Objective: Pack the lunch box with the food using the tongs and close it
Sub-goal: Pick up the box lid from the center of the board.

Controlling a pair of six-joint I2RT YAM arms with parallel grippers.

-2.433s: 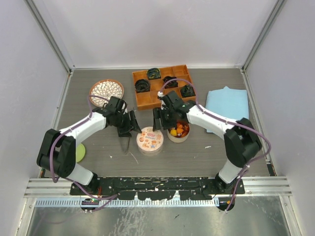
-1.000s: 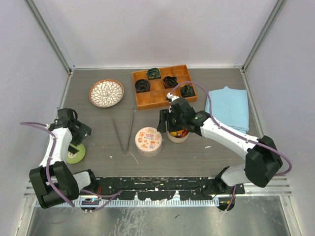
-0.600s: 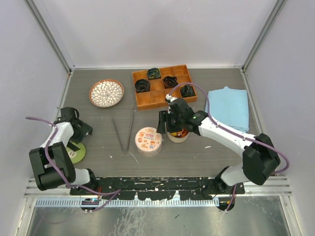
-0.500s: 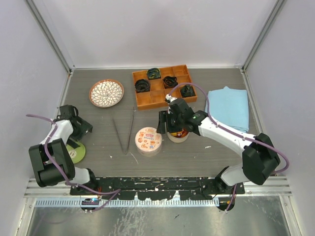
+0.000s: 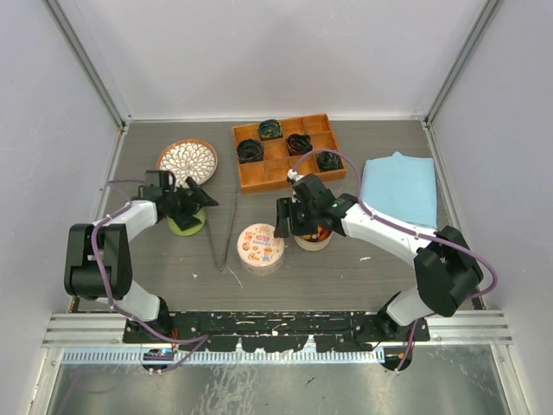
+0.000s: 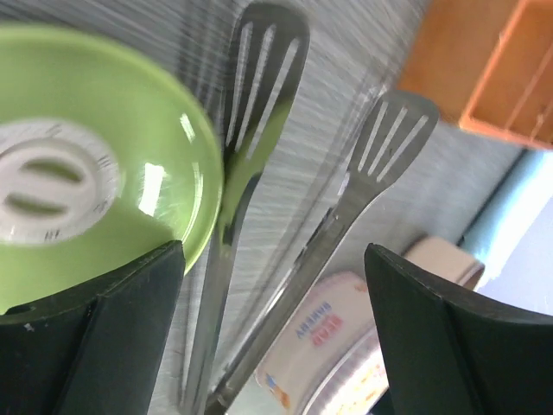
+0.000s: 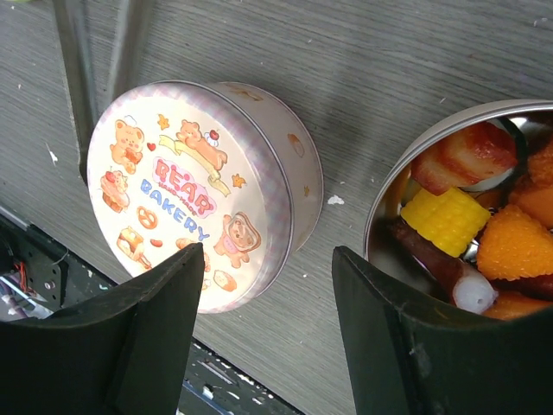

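Surroundings: green disc below left gripper; patterned plate, orange tray and blue cloth farther off.
Obstruction: from above, the left gripper hides part of one tongs arm.
Tongs: lying flat between disc and lid; long axis near-far, slotted tips at the far end.
Food: inside the open lunch box.
Left fingers: wide, empty.
Right gripper: fingers apart, empty, between lid and lunch box.
View difference: only the left wrist shows the slots.
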